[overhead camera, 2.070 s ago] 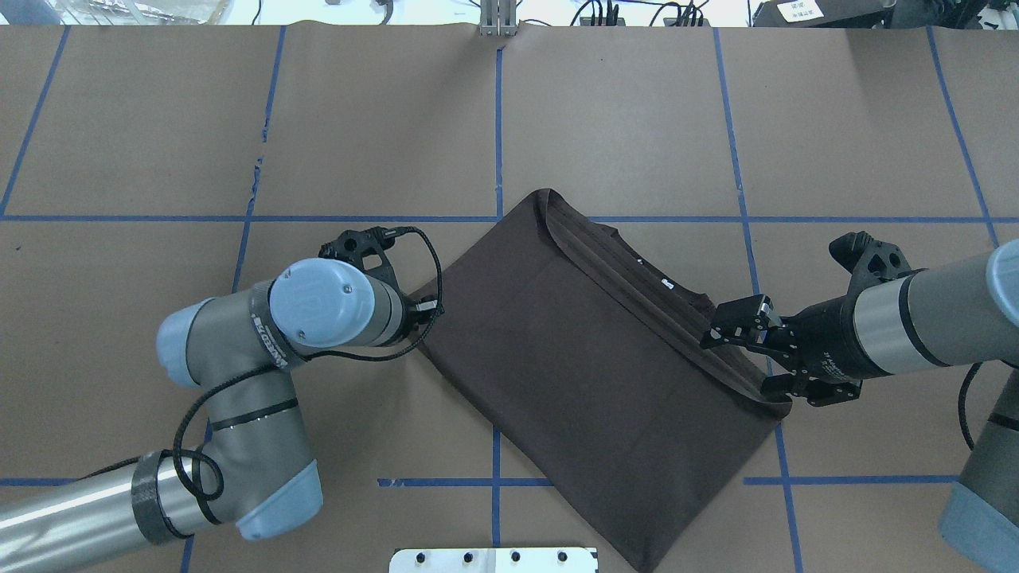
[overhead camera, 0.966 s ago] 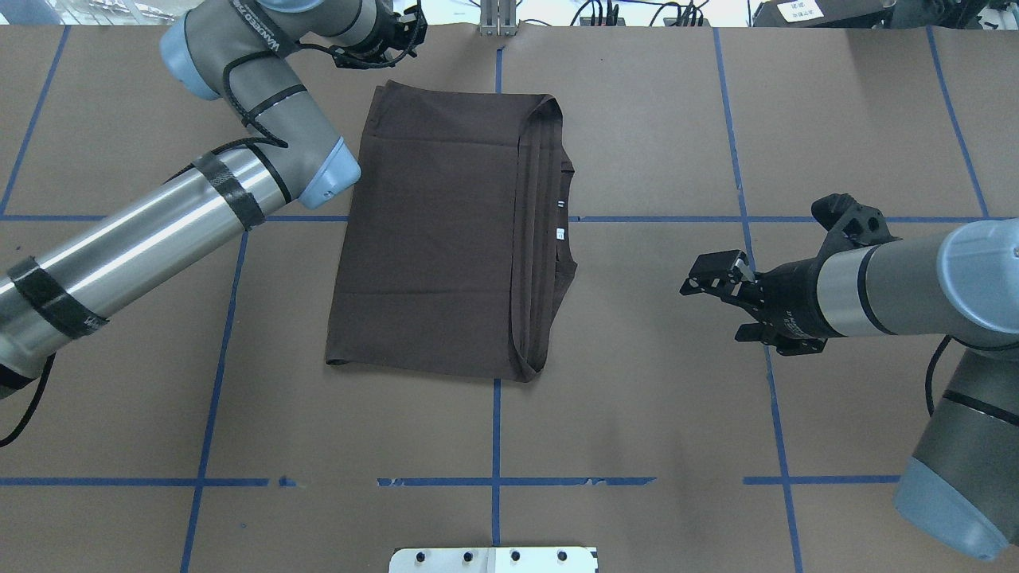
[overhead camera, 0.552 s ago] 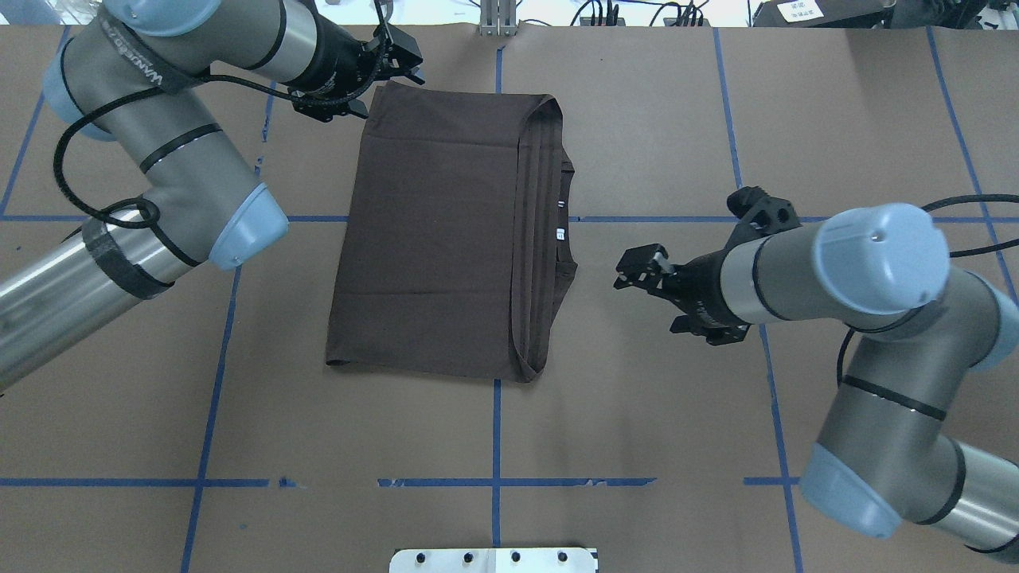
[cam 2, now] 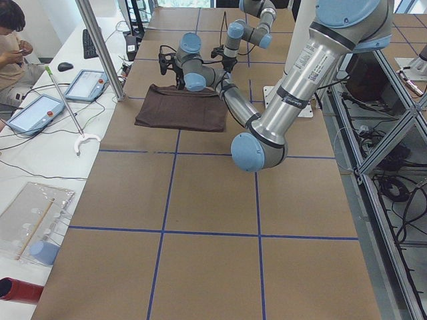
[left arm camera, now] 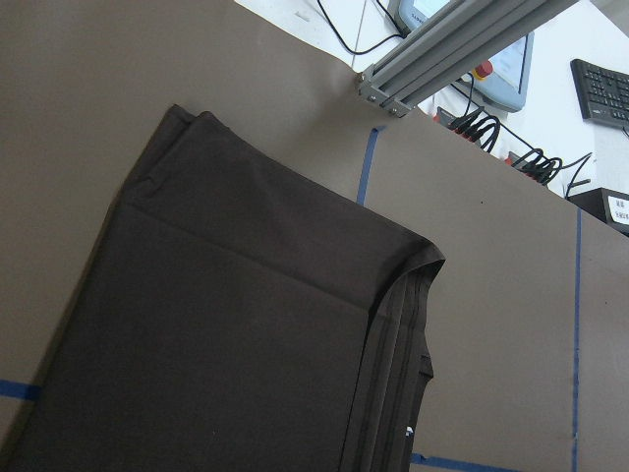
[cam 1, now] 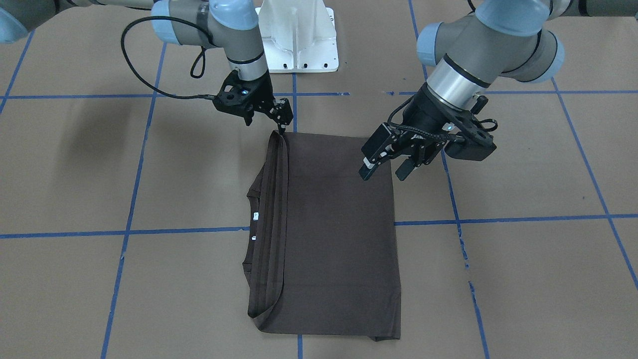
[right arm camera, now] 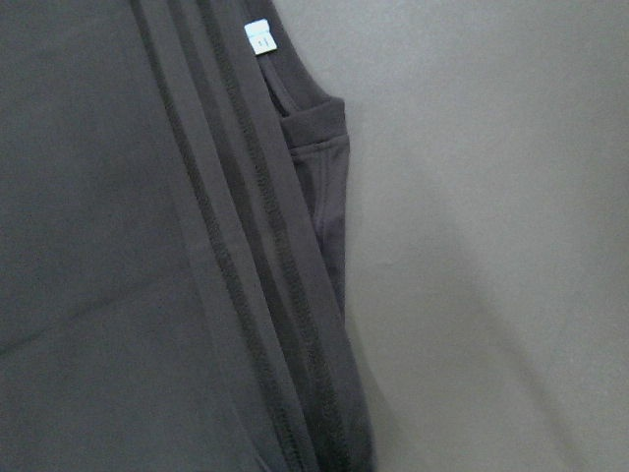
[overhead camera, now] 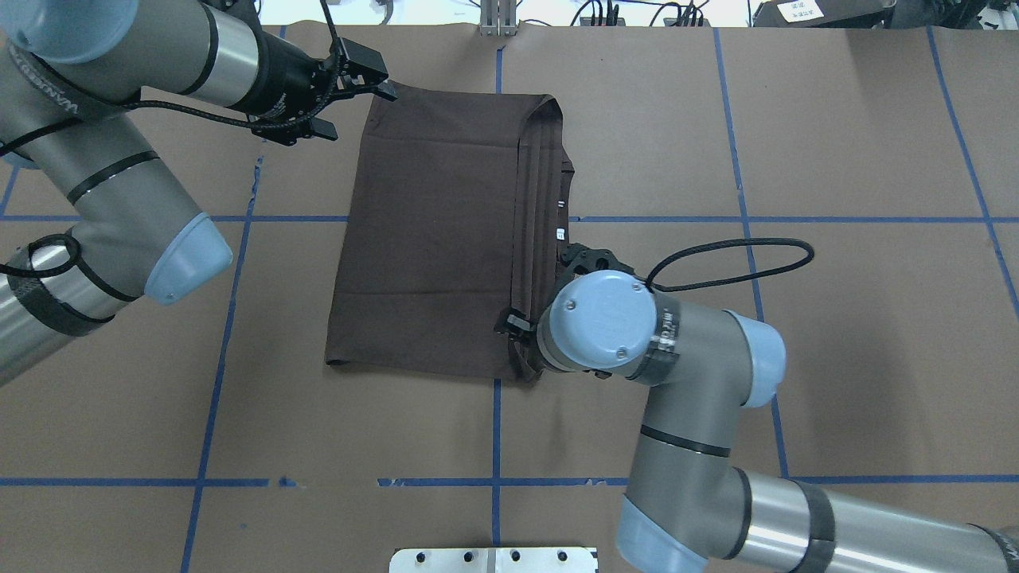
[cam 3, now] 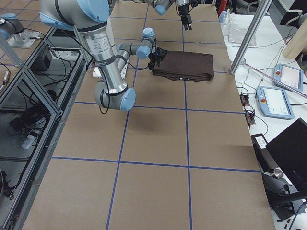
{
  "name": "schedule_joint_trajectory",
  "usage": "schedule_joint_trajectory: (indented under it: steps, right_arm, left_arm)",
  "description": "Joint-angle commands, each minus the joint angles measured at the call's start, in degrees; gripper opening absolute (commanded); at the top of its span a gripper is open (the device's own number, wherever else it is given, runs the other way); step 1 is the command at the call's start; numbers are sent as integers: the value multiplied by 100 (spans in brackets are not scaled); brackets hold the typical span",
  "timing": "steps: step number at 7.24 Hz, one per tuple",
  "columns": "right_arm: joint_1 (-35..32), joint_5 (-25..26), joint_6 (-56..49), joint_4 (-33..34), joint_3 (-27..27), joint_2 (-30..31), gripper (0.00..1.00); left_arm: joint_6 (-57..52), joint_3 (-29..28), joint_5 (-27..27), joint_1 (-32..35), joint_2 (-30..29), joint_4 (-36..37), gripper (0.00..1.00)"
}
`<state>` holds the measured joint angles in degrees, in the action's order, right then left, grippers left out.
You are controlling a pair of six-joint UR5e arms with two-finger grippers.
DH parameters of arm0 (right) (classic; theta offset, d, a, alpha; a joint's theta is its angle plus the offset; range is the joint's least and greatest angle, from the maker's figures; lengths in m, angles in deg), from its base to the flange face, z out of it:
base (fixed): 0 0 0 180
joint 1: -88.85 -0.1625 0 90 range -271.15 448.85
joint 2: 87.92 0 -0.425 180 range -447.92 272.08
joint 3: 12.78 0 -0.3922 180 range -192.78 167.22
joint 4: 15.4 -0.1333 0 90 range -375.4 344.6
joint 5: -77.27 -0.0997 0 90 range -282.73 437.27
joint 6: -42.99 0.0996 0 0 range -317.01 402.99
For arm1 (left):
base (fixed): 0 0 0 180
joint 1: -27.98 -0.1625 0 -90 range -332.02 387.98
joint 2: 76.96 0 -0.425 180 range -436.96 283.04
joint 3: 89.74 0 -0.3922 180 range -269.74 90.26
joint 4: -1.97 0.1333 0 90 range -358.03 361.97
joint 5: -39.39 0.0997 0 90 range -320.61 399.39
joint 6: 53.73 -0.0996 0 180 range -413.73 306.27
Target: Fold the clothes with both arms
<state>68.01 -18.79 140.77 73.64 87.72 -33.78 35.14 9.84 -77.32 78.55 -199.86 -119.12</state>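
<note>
T-shirt (overhead camera: 430,239) lay folded, white neck tag (right arm camera: 258,37) illegible; left gripper (cam 1: 384,173) and right gripper (cam 1: 265,124) hung, jaws spread, at 2 corners.

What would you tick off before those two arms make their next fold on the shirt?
1. T-shirt lies flat, folded into a rectangle: ok.
2. Both open, the left gripper and the right gripper: ok.
3. The right gripper is down at the shirt corner nearest the robot's right: not ok, it is still above it.
4. The left gripper is down at its own corner: not ok, it hovers above the cloth.
5. A finger of the right gripper is under all the layers: cannot tell.
</note>
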Motion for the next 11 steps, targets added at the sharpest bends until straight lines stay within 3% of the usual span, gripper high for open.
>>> schedule_joint_trajectory:
  steps: [1, 5, 7, 9, 11]
  right_arm:
    - [176, -9, -723, 464, -724, -633, 100]
    - [10, 8, -1726, 578, -1110, -704, 100]
    - [-305, -140, -2157, 579, -1086, -338, 100]
    - [-841, -587, -2954, 1015, -107, 522, 100]
    - [-765, -554, -2715, 1037, -21, 423, 100]
  left_arm:
    - [367, 219, -36, 155, 82, -99, 99]
    - [631, 263, -36, 156, 91, -99, 99]
    - [641, 273, -27, 191, 82, -99, 99]
    - [640, 264, -36, 252, 56, -99, 99]
    - [649, 281, -36, 252, 29, -82, 99]
